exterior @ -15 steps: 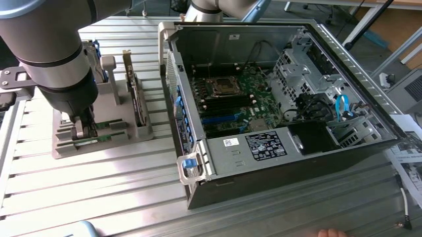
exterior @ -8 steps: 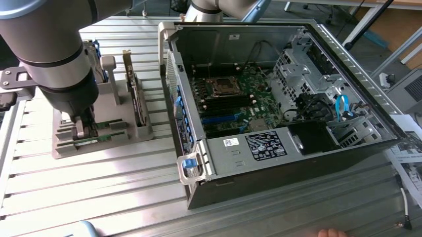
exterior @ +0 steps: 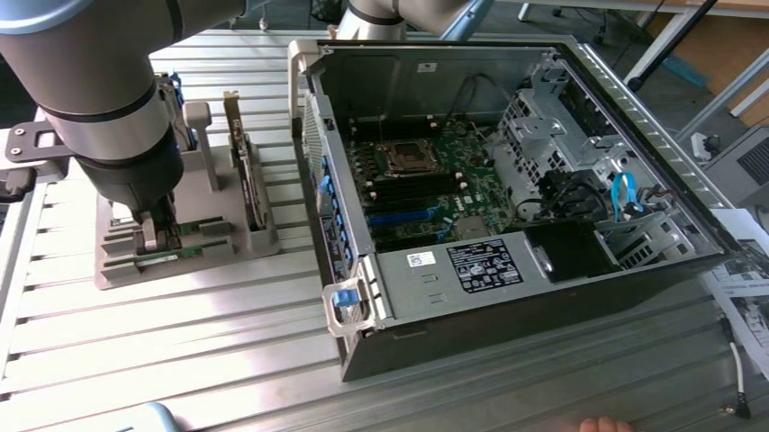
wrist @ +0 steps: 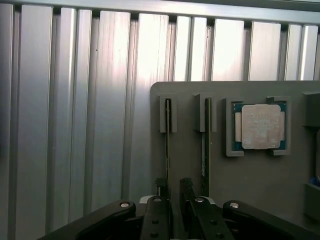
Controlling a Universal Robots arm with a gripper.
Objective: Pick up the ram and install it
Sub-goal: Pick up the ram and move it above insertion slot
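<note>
Ram (wrist: 167, 135), thin edge-on stick in grey slotted holder (wrist: 186, 150); black end effector (wrist: 173, 185) released.

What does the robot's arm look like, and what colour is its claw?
The arm is a thick, round silver-grey tube with a black ring and a blue-grey cap. Its claw is black, with two flat fingers and small shiny screws.

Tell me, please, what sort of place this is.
Probably a robotics lab for computer assembly: an open computer case on a slatted aluminium table, a robot arm, a grey parts holder.
</note>
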